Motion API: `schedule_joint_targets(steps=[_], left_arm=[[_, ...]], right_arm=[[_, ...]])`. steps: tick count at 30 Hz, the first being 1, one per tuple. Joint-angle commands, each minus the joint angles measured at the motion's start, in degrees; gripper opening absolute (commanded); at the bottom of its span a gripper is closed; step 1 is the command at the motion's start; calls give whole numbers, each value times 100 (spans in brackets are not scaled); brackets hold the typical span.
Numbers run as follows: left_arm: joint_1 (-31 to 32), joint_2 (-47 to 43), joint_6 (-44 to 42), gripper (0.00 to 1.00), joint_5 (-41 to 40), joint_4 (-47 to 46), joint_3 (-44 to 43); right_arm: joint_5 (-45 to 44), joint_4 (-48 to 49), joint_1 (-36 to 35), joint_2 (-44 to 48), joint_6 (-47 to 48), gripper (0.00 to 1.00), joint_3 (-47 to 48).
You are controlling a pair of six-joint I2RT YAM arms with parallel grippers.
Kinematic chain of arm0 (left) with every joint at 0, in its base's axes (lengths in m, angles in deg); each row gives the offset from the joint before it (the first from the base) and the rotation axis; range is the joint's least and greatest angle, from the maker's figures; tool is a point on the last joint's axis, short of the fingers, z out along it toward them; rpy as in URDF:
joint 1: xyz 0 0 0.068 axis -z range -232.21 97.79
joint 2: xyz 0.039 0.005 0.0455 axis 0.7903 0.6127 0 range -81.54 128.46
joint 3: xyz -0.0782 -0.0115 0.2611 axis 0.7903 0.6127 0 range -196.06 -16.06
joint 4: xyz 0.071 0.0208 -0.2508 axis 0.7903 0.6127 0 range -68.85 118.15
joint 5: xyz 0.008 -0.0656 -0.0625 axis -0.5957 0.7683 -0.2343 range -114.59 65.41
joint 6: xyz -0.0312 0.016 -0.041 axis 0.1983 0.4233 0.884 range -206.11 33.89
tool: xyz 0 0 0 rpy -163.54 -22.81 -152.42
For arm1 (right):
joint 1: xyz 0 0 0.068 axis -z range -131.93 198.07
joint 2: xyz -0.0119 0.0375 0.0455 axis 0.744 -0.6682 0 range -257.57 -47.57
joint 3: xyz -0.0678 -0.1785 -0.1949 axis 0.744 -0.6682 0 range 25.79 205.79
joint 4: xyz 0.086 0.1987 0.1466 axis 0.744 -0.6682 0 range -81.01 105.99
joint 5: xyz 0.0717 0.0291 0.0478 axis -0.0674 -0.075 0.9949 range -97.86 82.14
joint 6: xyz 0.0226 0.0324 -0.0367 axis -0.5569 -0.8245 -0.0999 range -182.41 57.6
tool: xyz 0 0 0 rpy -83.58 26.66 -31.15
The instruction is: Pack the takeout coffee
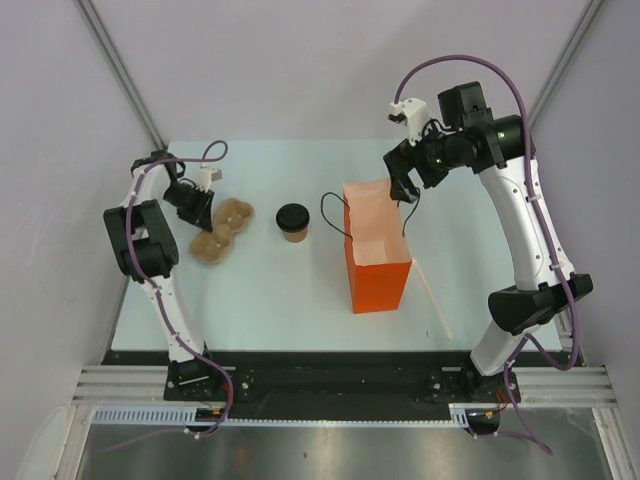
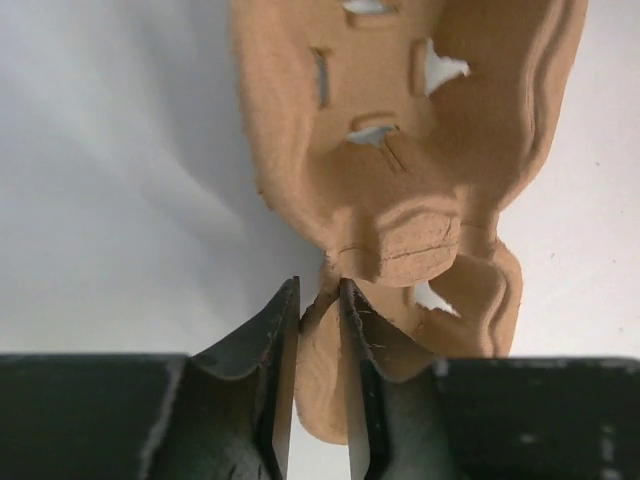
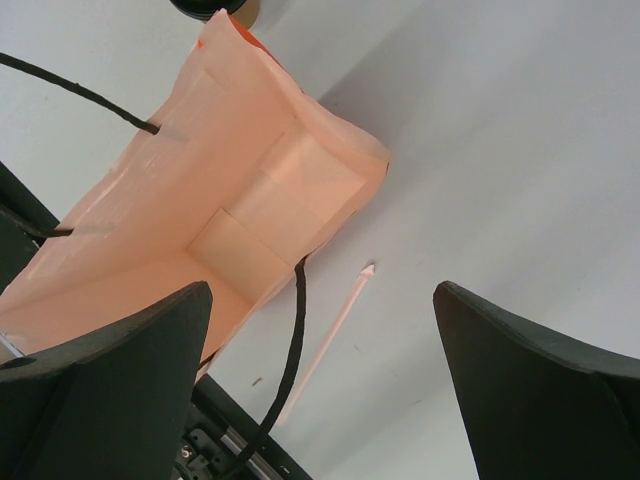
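The takeout coffee [image 1: 293, 221], a small tan paper cup with a black lid, stands upright mid-table, apart from both grippers. Its lid just shows at the top edge of the right wrist view [image 3: 212, 7]. My left gripper [image 1: 199, 204] is shut on the rim of a brown pulp cup carrier [image 1: 220, 232]; in the left wrist view the gripper [image 2: 320, 300] pinches the carrier's edge [image 2: 400, 150]. My right gripper [image 1: 405, 190] is open and empty, hovering over the back right corner of the open orange paper bag [image 1: 375, 252]. It also shows open in the right wrist view [image 3: 322, 295].
The bag stands upright with its mouth open and inside bare [image 3: 210, 190]. A black cord handle [image 3: 295, 340] hangs over its right side. A wrapped straw [image 1: 435, 300] lies on the table right of the bag; it also shows in the right wrist view [image 3: 330, 330].
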Motion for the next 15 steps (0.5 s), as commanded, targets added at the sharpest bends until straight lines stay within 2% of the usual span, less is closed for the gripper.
schedule_joint_targets(steps=[1,2,5,10,15], left_arm=[[27,-364,-92,22,425,79,475],[18,-461,-48,15,478,79,581],[-52,-909,198,0,662,-17,1135],[-350,-1946,1040,0,1293,-439,2582],[-378,-2834,1306,0,1366,-949,4033]], right_arm=[[-63,-275,-36,173,70,99,13],[-63,-266,-36,191,62,100,13],[-63,-266,-36,217,70,100,22],[-37,-284,-36,288,71,100,13],[7,-284,-36,332,97,100,22]])
